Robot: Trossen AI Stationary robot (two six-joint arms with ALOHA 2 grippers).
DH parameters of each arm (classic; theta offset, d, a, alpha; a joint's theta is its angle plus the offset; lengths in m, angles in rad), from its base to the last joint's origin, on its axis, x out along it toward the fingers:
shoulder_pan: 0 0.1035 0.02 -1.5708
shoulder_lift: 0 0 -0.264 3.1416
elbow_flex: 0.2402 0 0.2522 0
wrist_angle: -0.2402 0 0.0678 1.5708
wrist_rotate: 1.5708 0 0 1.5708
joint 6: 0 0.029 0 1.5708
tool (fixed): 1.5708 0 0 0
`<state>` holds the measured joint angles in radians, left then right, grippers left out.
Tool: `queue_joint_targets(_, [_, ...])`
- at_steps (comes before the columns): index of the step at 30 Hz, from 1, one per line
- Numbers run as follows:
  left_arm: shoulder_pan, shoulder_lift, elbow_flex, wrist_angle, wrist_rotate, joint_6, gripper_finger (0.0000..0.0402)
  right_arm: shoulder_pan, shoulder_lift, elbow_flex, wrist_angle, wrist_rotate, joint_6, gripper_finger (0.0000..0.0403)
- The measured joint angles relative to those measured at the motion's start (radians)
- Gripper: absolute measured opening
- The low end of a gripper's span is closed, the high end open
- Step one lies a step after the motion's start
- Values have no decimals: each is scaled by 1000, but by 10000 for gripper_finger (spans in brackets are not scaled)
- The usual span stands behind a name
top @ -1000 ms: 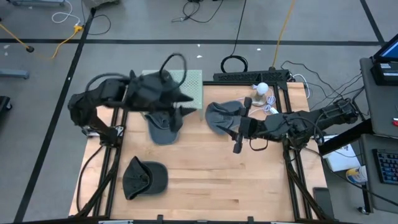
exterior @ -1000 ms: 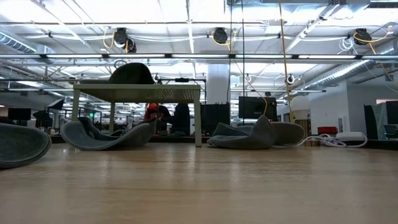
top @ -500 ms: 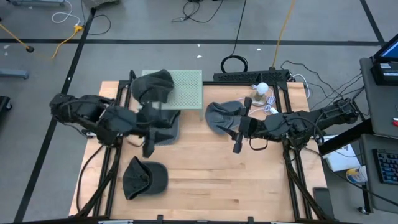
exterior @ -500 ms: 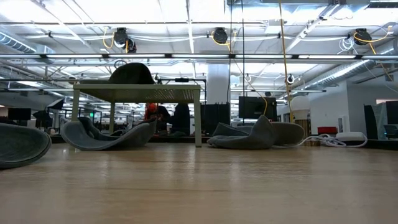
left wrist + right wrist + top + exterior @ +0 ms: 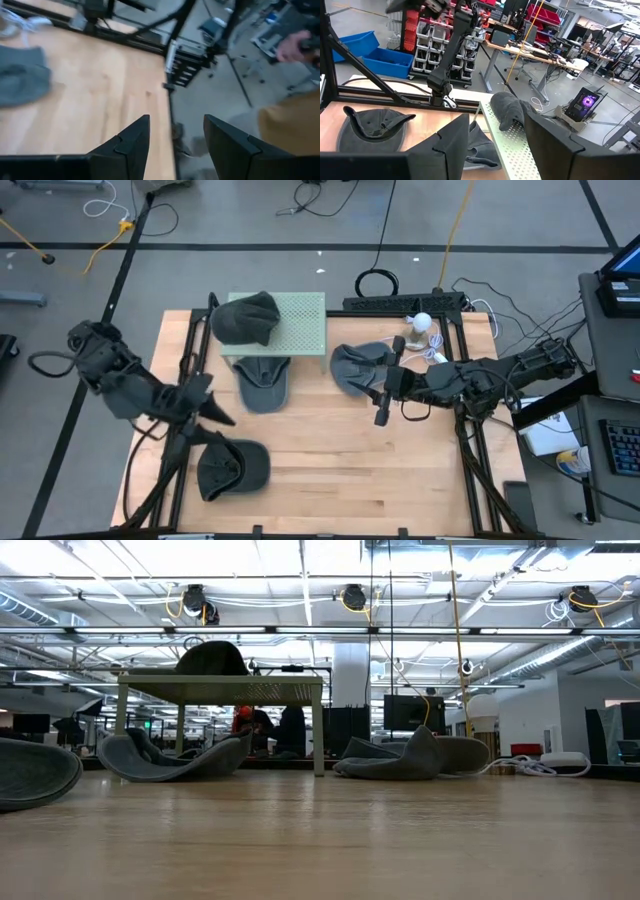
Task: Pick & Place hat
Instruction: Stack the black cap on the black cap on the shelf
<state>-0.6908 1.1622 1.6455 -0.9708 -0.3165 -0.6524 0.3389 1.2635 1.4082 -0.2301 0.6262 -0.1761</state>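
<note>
A dark grey hat [image 5: 246,318] is seen resting on the green perforated stand [image 5: 298,323] at the back of the wooden table [image 5: 330,450]; in the low view the same hat [image 5: 211,657] sits on top of the stand [image 5: 222,689], clear of the tabletop.

The left gripper [image 5: 203,406] is held over the table's left edge, well away from that hat and nearer the dark cap [image 5: 232,466] lying at the front left, just beyond its fingertips. Its fingers [image 5: 131,141] are spread apart with nothing between them; only bare wood and floor are visible in the gap.

A second flat cap [image 5: 263,383] lies on the table just in front of the stand, between the left gripper and the right one.

The right gripper [image 5: 381,402] is parked at table centre-right, with a crumpled grey hat [image 5: 357,367] just beside its fingers. Its fingers [image 5: 448,145] are parted and empty, as seen in the right wrist view.

A coiled black cable [image 5: 377,283] lies on the floor behind the table.
</note>
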Motion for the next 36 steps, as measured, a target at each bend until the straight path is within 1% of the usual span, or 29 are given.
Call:
queue_joint_targets(2, [-26,3,0,-27,11,-47,189,0,0,0,0,0,0,183])
queue_joint_targets(5, [-49,20,0,-76,55,-134,189,0,0,0,0,0,0,183])
queue_joint_targets(11, [-66,103,0,-231,145,-272,189,0,0,0,0,-2,1,183])
queue_joint_targets(14, [-66,160,0,-278,194,-294,189,1,0,0,0,-2,0,183])
queue_joint_targets(17, [-66,218,-1,-292,245,-297,189,1,0,0,0,-3,0,183])
queue_joint_targets(22, [-66,318,-1,-311,297,-329,189,4,0,0,0,-4,0,183])
queue_joint_targets(30, [-82,483,-1,-314,348,-346,189,3,0,0,-4,-111,0,183])
queue_joint_targets(36, [-106,596,-1,-311,345,-399,189,3,0,0,-8,-106,0,183])
